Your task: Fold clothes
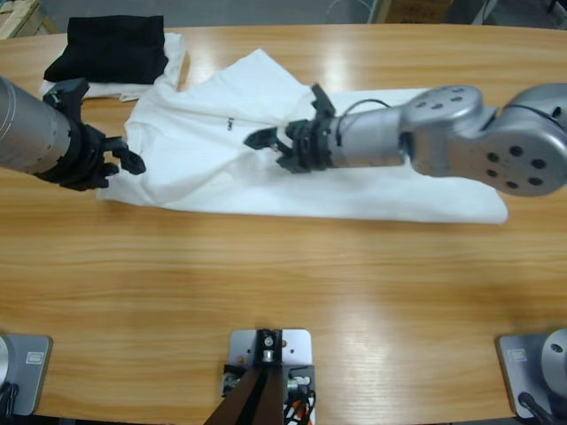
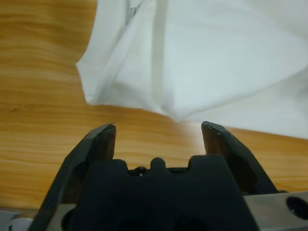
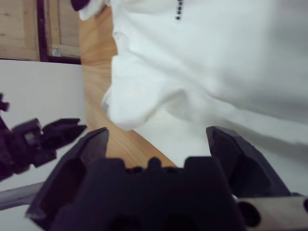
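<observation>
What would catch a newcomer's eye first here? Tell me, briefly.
The white T-shirt, spread rumpled across the middle of the wooden table, stands out first. The right pincer hovers open over the shirt's middle, and the left pincer sits open at its left edge, holding nothing. A black folded garment lies at the table's far left corner.

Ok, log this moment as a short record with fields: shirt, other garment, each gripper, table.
shirt: white T-shirt spread rumpled across the table, small dark logo showing
other garment: black folded garment at the far left, lying on white cloth
left gripper: open, at the shirt's left edge, holding nothing
right gripper: open, over the middle of the shirt, holding nothing
table: wooden table, bare in front of the shirt
</observation>
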